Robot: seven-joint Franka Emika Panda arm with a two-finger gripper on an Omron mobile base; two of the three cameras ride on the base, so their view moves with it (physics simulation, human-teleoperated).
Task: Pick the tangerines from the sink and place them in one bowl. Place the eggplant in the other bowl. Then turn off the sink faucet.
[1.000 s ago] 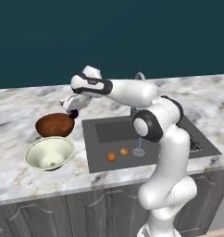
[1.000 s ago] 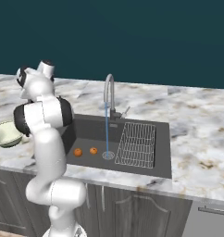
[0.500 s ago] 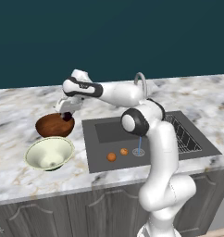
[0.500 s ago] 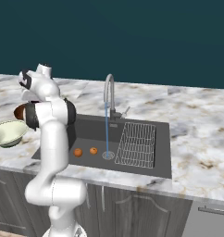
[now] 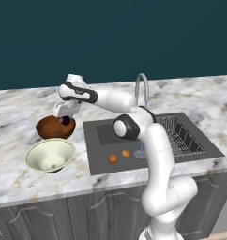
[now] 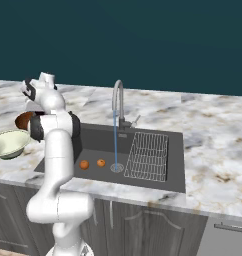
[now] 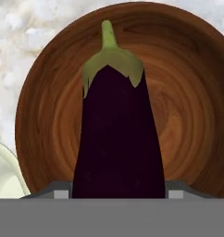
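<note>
My gripper [image 5: 64, 119] is shut on the eggplant [image 7: 116, 134], a dark purple fruit with a green stem that points away from the hand. It hangs right above the reddish-brown bowl [image 7: 188, 102], which stands on the counter left of the sink [image 5: 102, 140]. The pale bowl [image 5: 49, 157] sits in front of the brown bowl [image 5: 49, 129], and its rim shows at the hand view's lower left [image 7: 3, 171]. Two tangerines [image 5: 113, 159] [image 5: 126, 153] lie on the sink floor near the drain. The faucet [image 5: 142, 89] runs a thin stream of water [image 6: 115, 145].
A wire rack [image 6: 148, 155] fills the right side of the sink. Marble counter [image 6: 213, 150] stretches to both sides. The arm's white links reach from the base over the sink's left half to the bowls.
The arm has swung left and slightly down with the eggplant, from beside the brown bowl to right over it. Tangerines and bowls have not moved.
</note>
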